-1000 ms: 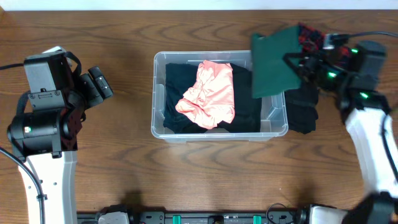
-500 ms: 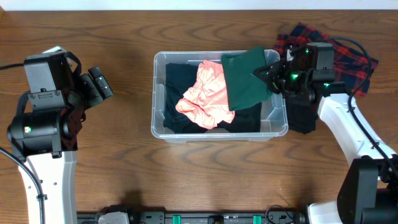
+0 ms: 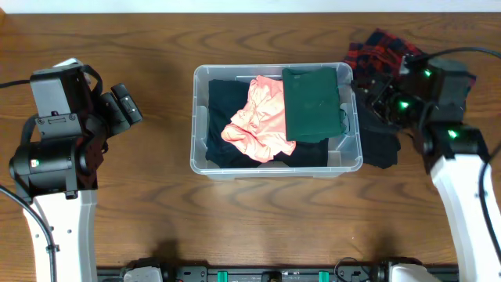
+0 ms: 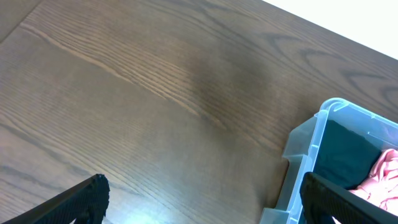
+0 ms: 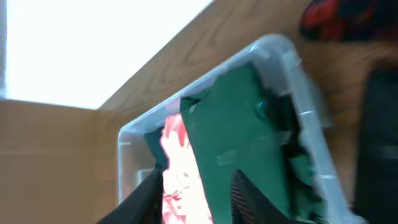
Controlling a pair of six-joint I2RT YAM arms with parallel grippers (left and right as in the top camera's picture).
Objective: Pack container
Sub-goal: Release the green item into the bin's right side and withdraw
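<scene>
The clear container [image 3: 200,117] stands mid-table, holding a dark garment [image 3: 227,98], a crumpled pink garment [image 3: 262,117] and a folded green garment [image 3: 311,102] laid flat at its right end. My right gripper [image 3: 369,92] hovers just past the container's right wall, open and holding nothing. In the right wrist view its gripper [image 5: 196,205] looks down on the green garment [image 5: 236,137] and the container rim [image 5: 311,124], fingers apart. My left gripper [image 3: 125,106] waits far left of the bin, wide open [image 4: 205,211], with the container's corner [image 4: 308,143] at the right edge.
A red plaid garment [image 3: 383,51] lies crumpled at the back right, partly under my right arm. A black garment [image 3: 381,145] lies on the table against the container's right side. Bare wood surrounds the bin on the left and front.
The green garment came off my right gripper and now lies flat in the container's right end. The right gripper opened and drew back to the right. The left arm stayed still.
</scene>
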